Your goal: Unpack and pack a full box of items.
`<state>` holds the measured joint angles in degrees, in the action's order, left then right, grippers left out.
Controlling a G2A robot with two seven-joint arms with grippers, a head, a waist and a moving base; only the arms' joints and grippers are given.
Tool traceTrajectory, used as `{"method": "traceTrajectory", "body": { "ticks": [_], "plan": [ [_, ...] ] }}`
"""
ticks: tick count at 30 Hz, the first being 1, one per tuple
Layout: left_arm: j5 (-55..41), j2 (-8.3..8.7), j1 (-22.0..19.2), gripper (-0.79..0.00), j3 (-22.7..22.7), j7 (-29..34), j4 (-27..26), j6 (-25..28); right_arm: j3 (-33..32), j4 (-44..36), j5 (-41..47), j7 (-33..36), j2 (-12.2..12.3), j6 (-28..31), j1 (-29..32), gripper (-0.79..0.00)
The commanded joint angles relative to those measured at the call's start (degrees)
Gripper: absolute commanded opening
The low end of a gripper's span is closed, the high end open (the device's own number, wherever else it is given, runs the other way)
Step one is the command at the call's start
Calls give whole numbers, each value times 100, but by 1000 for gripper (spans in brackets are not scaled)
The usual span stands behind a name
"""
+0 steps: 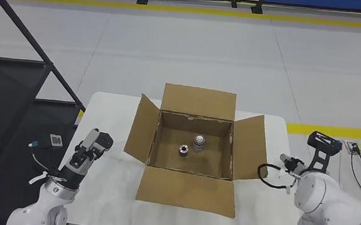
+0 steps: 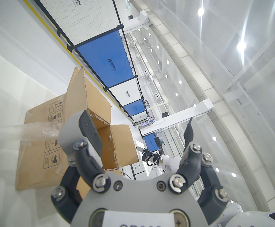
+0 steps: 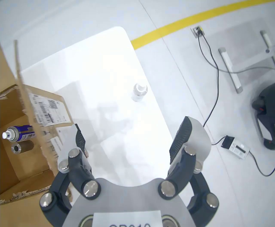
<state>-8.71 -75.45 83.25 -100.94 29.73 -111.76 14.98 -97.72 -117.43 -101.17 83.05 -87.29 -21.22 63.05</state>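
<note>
An open cardboard box [image 1: 187, 192] stands mid-table with all flaps folded out. Inside it a blue-labelled spray can [image 1: 198, 143] stands upright beside a short metal cylinder [image 1: 183, 150]; both also appear in the right wrist view, the can [image 3: 18, 133] and the cylinder [image 3: 21, 147]. A small white bottle [image 3: 139, 92] stands on the table near its right edge. My right gripper [image 3: 131, 123] hovers open and empty over the table to the right of the box [image 3: 12, 169]. Left of the box [image 2: 43, 139], my left gripper [image 2: 137, 120] is open, empty and tilted upward.
The white table [image 1: 106, 189] has bare strips on either side of the box. A black frame [image 1: 17, 101] stands off its left side. Cables and a small power unit [image 3: 235, 148] lie on the floor past the right edge. Loose clear tape [image 2: 38, 129] hangs from the box.
</note>
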Motion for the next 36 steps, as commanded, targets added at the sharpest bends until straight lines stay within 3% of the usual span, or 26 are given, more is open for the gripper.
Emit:
{"method": "traceTrajectory", "body": {
  "ticks": [1,6,12,24,27,29,36],
  "plan": [
    [0,0,0,0,0,0,0,0,-254,402,114,73,-19,72,-160,0],
    [0,0,0,0,0,0,0,0,-510,1466,345,180,-39,182,-724,0],
    [0,0,0,0,0,0,0,0,-549,2364,561,-164,-7,247,-1155,0],
    [0,0,0,0,0,0,0,0,-684,3638,640,-776,75,101,-1729,-3],
    [0,0,0,0,0,0,0,0,-748,3765,791,-1037,88,52,-1736,-163],
    [0,0,0,0,0,0,0,0,-763,3823,849,-1181,94,-4,-1725,-191],
    [0,0,0,0,0,0,0,0,-767,3924,1101,-1471,112,-76,-1681,-169]
  ]
}}
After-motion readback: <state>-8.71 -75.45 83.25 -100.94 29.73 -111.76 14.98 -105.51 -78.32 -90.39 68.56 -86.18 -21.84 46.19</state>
